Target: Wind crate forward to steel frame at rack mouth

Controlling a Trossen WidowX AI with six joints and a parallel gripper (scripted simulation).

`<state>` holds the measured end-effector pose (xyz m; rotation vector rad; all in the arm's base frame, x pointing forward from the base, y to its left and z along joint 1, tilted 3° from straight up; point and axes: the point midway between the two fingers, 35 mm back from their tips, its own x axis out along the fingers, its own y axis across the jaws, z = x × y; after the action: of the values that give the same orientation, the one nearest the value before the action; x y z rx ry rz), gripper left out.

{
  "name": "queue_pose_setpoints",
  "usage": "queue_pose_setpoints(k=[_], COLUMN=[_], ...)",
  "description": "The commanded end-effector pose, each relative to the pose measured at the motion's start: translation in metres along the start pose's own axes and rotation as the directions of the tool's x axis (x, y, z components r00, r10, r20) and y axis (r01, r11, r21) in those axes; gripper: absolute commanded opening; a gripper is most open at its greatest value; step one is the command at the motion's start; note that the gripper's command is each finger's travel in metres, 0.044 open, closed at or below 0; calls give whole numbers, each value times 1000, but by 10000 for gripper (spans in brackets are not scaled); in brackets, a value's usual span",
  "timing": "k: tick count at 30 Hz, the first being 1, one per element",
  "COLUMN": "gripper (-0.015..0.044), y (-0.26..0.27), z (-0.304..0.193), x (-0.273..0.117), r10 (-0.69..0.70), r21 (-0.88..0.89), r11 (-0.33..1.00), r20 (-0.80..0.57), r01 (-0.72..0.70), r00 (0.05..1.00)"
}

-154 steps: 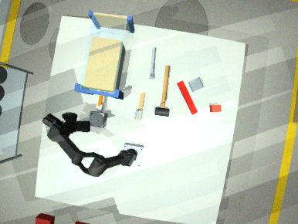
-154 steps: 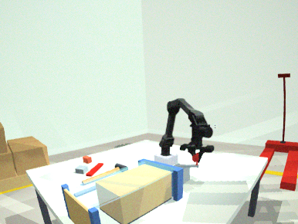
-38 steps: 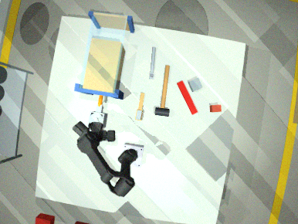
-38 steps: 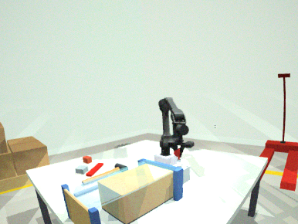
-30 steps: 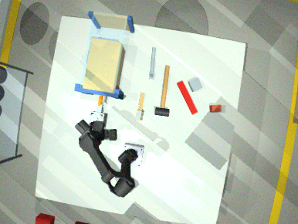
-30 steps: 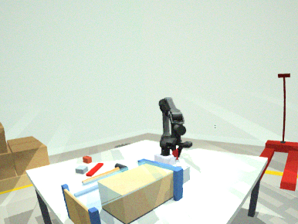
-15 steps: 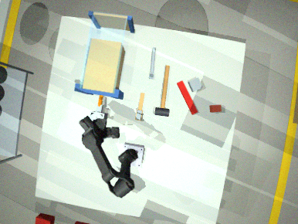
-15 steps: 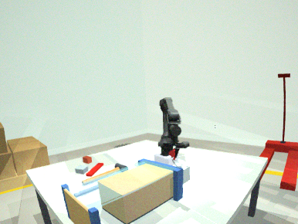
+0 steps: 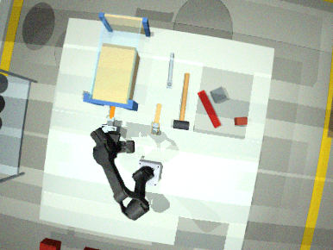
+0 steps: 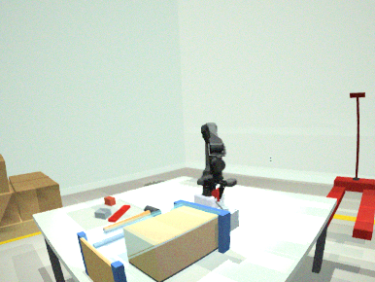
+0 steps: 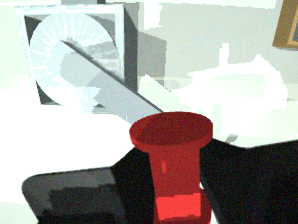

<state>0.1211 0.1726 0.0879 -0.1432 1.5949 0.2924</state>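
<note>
The tan crate [image 9: 114, 73] [image 10: 170, 248] sits flat inside the clear-panelled cubby, its front at the blue frame [image 9: 133, 104] [image 10: 223, 230] across the mouth; any small gap there cannot be told. An orange strap [image 9: 112, 112] runs from it to the pale winch [image 11: 75, 60] [image 10: 206, 201]. The winch handle is on the winch; its grey arm [image 11: 112, 95] reaches out to a red knob [image 11: 171, 129] [image 10: 216, 194]. My gripper [image 11: 168, 136] is slightly open, its black fingers loosely either side of the knob, with a sliver of light at the right finger. The square key is hidden.
Right of the cubby lie a silver bar [image 9: 170, 71], a wooden-handled brush-like tool [image 9: 158, 113] and a mallet [image 9: 185, 99]. Further right are a red bar [image 9: 209, 109], a grey block [image 9: 219, 95] and a red block [image 9: 241, 121]. The arm's base [image 9: 156, 172] stands right of the winch.
</note>
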Motion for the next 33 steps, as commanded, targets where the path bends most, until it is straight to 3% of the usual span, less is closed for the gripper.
queue_pose_setpoints(k=[1,10,15,22,33], gripper=[210,440,440,440,440], y=[-1,-1,-1,1,-3], z=[1,1,2,-1,-6], x=[0,0,-6,-63,-78], r10=[-7,-7,-7,-3,7], r21=[2,2,2,1,1], r11=[1000,1000,1000,1000,1000], r20=[6,6,6,3,21], r01=[7,7,7,3,-7], r00=[1000,1000,1000,1000,1000])
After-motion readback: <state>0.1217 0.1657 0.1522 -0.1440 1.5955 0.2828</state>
